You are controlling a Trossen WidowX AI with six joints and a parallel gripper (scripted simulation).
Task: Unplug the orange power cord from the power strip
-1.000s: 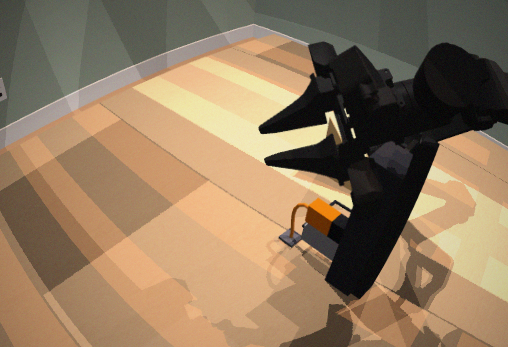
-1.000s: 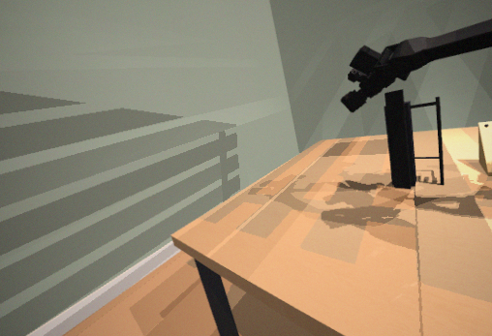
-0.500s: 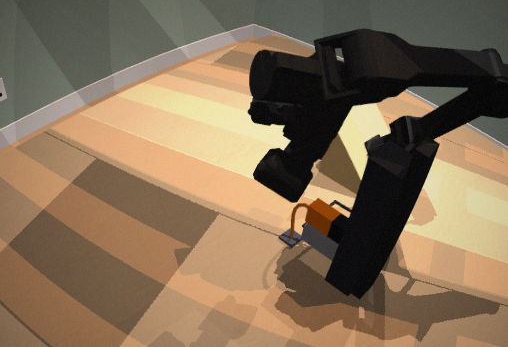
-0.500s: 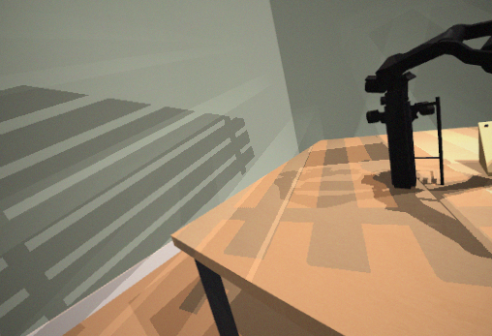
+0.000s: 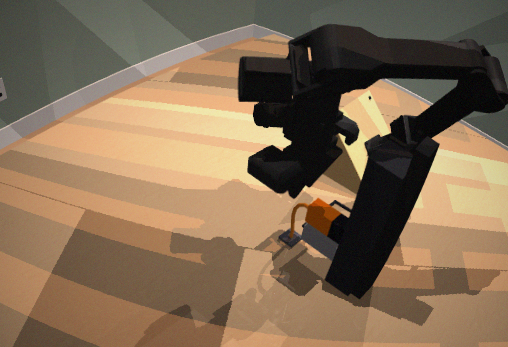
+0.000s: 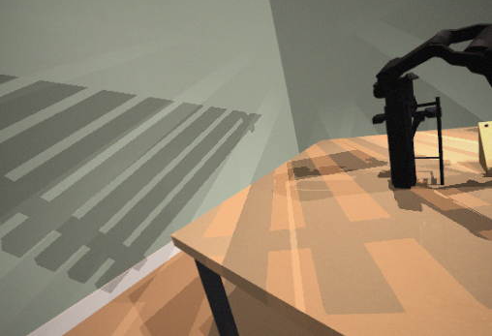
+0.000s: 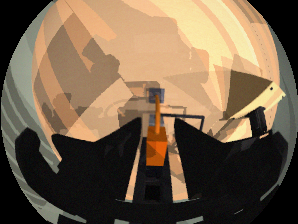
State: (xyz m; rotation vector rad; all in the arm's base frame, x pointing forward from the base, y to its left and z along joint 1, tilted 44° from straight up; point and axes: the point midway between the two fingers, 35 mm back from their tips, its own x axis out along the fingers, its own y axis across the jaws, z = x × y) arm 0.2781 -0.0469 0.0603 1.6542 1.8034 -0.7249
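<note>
The orange plug (image 5: 324, 214) (image 7: 157, 151) sits in the side of the tall black power strip (image 5: 380, 215) (image 6: 402, 155), low down by the table top. Its thin orange cord (image 5: 296, 211) (image 7: 158, 108) arcs down to a small grey end piece (image 5: 290, 237) (image 7: 156, 92). My gripper (image 5: 302, 177) (image 7: 157, 121) hangs just above the plug with its fingers apart and nothing between them. In the wrist view the plug and cord show in the gap between the two dark fingers. I cannot tell whether the fingertips touch the plug.
A beige wedge-shaped block (image 5: 364, 115) (image 6: 485, 150) (image 7: 246, 90) stands behind the strip. A thin black frame (image 6: 438, 136) stands right beside the strip. The wooden table's edge (image 6: 232, 261) lies far to the left of the strip.
</note>
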